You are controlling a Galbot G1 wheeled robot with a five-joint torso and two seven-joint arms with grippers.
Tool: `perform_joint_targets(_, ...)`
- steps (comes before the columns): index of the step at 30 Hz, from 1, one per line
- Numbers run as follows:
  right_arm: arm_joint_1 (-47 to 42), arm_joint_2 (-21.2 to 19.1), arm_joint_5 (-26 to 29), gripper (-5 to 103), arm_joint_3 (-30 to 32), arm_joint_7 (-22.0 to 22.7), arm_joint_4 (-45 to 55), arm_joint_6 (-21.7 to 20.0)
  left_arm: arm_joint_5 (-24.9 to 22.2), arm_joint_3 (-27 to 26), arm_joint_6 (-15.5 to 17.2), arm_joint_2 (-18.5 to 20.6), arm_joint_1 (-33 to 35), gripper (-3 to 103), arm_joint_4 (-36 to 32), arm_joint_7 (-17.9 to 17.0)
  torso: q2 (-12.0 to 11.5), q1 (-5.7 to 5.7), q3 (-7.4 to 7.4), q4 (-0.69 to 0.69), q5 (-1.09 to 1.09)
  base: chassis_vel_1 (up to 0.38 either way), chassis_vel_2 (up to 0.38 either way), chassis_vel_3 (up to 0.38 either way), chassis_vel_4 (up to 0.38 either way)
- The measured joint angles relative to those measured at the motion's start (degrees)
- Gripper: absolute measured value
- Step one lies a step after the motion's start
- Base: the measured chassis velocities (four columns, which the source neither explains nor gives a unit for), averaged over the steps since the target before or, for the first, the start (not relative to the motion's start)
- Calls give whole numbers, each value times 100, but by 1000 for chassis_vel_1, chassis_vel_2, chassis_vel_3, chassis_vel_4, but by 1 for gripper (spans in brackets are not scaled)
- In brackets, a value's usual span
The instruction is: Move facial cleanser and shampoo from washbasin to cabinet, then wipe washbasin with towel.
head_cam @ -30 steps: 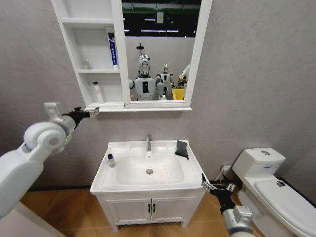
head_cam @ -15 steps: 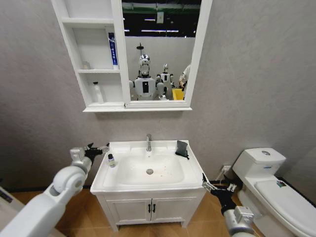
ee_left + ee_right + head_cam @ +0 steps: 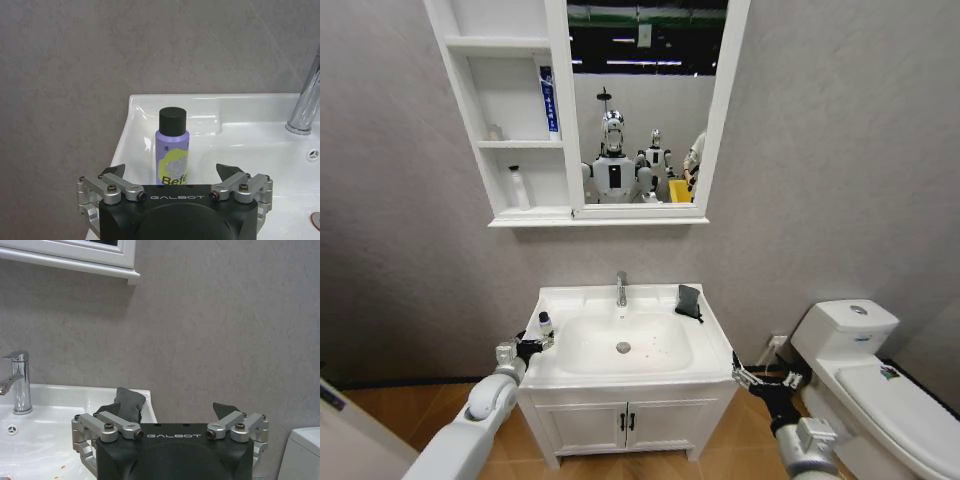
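White arms, black claws w/ silver screwed linkages, GALBOT lettering.

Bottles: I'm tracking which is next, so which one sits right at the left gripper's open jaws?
The stubby black-capped shampoo bottle on the white ceramic washbasin rim, before the left gripper; the slim white cleanser bottle stands on the white wall cabinet shelf.

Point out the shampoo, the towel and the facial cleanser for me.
shampoo [image 3: 172, 157], left wrist view, on its label.
towel [image 3: 688, 301], head view, middle of the folded cloth.
facial cleanser [image 3: 519, 189], head view, on the bottle's body, bottom cabinet shelf.
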Motion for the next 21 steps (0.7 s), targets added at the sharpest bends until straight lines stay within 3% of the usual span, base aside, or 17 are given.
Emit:
perform_joint_targets(6, -29, -2, -42, 100, 2, -4, 11, -72, 53, -1, -84, -277, -216, 100, 411, -36, 0, 0, 0, -1, 0, 0, 0, 0, 0)
perform_joint_targets(16, -57, -18, -88, 100, -5, -68, 13, -99, 50, -12, -147, -378, -368, 103, 520, -27, 0, 0, 0, -1, 0, 0, 0, 0, 0)
perform_joint_targets(19, -63, -18, -91, 100, -5, -77, 13, -99, 47, -6, -157, -377, -404, 97, 518, -26, 0, 0, 0, 0, 0, 0, 0, 0, 0)
perform_joint_targets(20, -71, -15, -92, 100, -4, -82, 13, -99, 61, 10, -176, -379, -446, 88, 555, -26, 0, 0, 0, -1, 0, 0, 0, 0, 0)
perform_joint_targets(21, -71, -15, -92, 100, -4, -82, 13, -99, 61, 10, -176, -379, -446, 88, 555, -26, 0, 0, 0, -1, 0, 0, 0, 0, 0)
